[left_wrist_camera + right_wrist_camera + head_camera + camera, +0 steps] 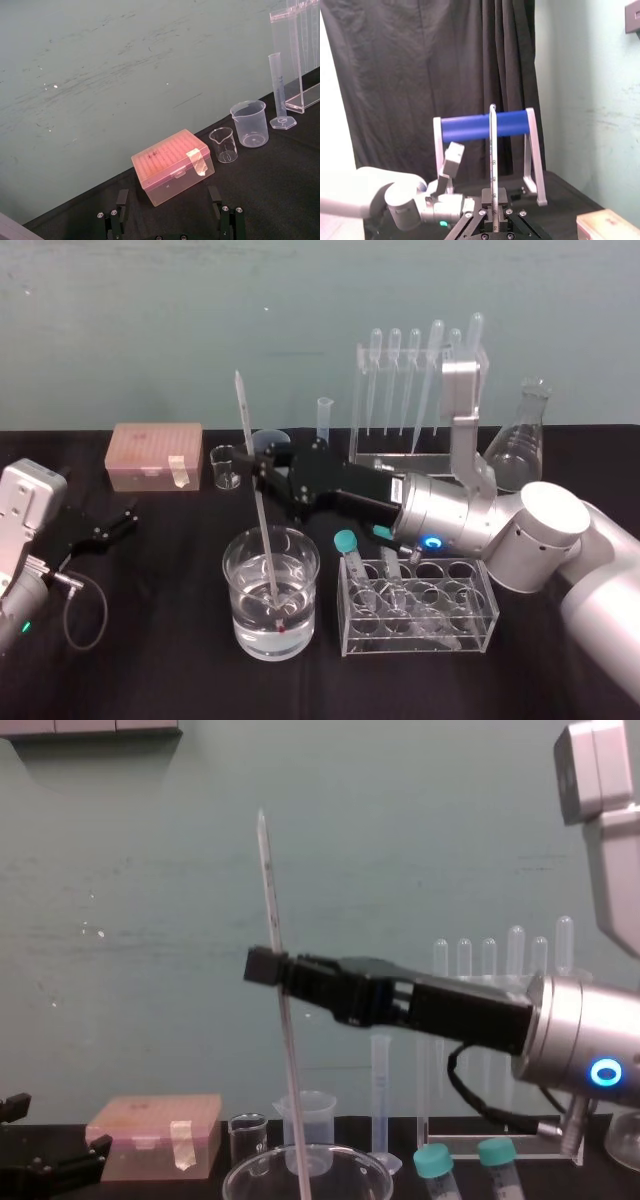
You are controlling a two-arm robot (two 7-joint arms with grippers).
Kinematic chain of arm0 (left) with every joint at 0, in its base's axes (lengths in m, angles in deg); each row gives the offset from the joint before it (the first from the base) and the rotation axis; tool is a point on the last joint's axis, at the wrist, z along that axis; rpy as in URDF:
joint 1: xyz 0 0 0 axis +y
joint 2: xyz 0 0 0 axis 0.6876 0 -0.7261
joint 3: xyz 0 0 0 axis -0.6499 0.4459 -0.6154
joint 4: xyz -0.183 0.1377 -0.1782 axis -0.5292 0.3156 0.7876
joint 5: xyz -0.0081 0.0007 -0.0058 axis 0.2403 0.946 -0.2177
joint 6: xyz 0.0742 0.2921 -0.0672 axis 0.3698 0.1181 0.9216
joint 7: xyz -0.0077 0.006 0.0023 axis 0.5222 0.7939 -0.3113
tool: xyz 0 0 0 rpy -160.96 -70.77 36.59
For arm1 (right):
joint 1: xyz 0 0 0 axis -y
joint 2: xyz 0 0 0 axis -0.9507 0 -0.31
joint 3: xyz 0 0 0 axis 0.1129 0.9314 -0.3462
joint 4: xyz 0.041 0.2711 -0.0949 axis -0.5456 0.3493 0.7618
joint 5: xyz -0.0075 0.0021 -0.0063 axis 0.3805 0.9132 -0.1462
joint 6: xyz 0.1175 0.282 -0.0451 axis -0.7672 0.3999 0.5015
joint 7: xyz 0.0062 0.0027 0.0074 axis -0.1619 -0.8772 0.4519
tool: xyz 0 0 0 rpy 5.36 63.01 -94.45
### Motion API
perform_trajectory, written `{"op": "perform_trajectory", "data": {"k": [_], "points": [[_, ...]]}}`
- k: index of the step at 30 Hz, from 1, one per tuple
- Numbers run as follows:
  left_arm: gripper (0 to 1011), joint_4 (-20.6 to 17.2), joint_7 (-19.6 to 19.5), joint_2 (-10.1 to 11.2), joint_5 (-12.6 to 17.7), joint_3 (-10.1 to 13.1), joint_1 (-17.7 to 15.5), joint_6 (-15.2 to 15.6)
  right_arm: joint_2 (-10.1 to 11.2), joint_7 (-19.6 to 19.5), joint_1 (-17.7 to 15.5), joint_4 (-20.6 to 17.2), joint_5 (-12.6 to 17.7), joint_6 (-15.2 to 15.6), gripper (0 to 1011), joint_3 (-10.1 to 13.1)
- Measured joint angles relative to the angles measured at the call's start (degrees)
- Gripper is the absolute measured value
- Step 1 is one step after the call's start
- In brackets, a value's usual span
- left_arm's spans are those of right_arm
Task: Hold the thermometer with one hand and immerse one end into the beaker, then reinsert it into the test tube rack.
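The thermometer [247, 430] [268, 880] [492, 150] stands nearly upright, leaning slightly. My right gripper [260, 472] [275, 965] [493, 200] is shut on its middle. Its lower end with the red tip sits under the water in the wide glass beaker [300, 580] [250, 1175] at the table's front centre. The pipette rack [400, 462] [310, 97], a tall clear frame holding several pipettes, stands at the back behind my right arm. My left gripper [110, 525] [170, 215] rests low at the left, open, with nothing between its fingers.
A pink tip box [155, 455] and a tiny glass beaker [227, 465] sit at the back left. A graduated cylinder [324, 420] and a conical flask [525, 440] flank the rack. A low rack of capped tubes [420, 605] stands right of the beaker.
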State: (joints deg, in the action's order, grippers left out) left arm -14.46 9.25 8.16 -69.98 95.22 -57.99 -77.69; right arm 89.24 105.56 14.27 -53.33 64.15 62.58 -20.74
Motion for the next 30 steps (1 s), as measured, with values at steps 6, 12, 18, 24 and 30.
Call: {"op": "perform_trajectory", "data": {"k": [6, 12, 18, 24, 30], "points": [[1008, 0.0, 0.0, 0.0, 0.0, 0.0, 0.0, 0.0, 1.1, -0.5, 0.7, -4.8, 2.7, 2.1, 56, 1.5], [1008, 0.0, 0.0, 0.0, 0.0, 0.0, 0.0, 0.0, 3.1, -2.3, 2.5, -10.6, 4.1, 2.3, 56, 3.7], [1008, 0.0, 0.0, 0.0, 0.0, 0.0, 0.0, 0.0, 6.5, -7.2, 4.5, -17.3, 6.3, 2.8, 56, 8.6], [1008, 0.0, 0.0, 0.0, 0.0, 0.0, 0.0, 0.0, 11.7, -13.1, 1.8, -21.8, 7.0, 2.4, 56, 13.8], [1008, 0.0, 0.0, 0.0, 0.0, 0.0, 0.0, 0.0, 17.0, -17.7, -5.4, -25.6, 8.2, 3.8, 56, 17.9]]}}
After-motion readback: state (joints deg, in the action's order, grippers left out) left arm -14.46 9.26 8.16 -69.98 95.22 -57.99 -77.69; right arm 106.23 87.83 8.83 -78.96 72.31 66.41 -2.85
